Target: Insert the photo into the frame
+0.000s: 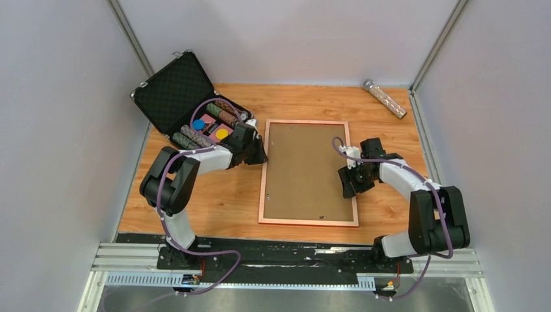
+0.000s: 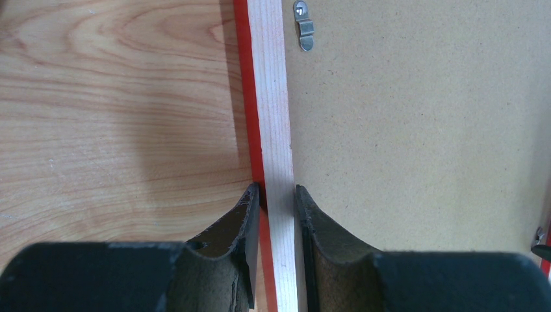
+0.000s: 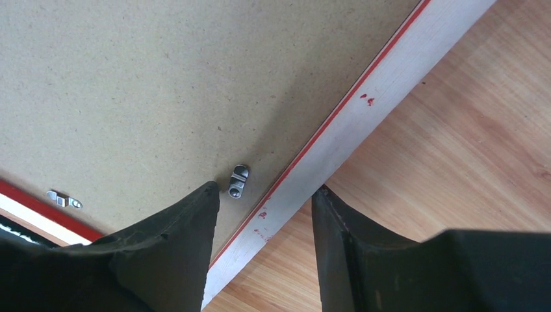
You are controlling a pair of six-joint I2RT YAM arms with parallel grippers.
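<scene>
The frame (image 1: 262, 188) lies back side up in the middle of the table, its pinkish rim around a plain brown backing board (image 1: 308, 172). The photo is hidden or out of view. My left gripper (image 1: 262, 151) is at the frame's left rail; in the left wrist view (image 2: 277, 192) its jaws are closed on the pale, red-edged rail (image 2: 273, 130). My right gripper (image 1: 347, 185) is at the right rail; in the right wrist view (image 3: 266, 192) it is open and straddles the rail (image 3: 364, 110), with one finger over the board (image 3: 162, 84) near a metal clip (image 3: 238, 181).
An open black foam-lined case (image 1: 175, 91) holding coloured chips stands at the back left, just behind my left arm. A glittery tube (image 1: 384, 99) lies at the back right. Pale walls enclose the wooden table (image 1: 214, 195).
</scene>
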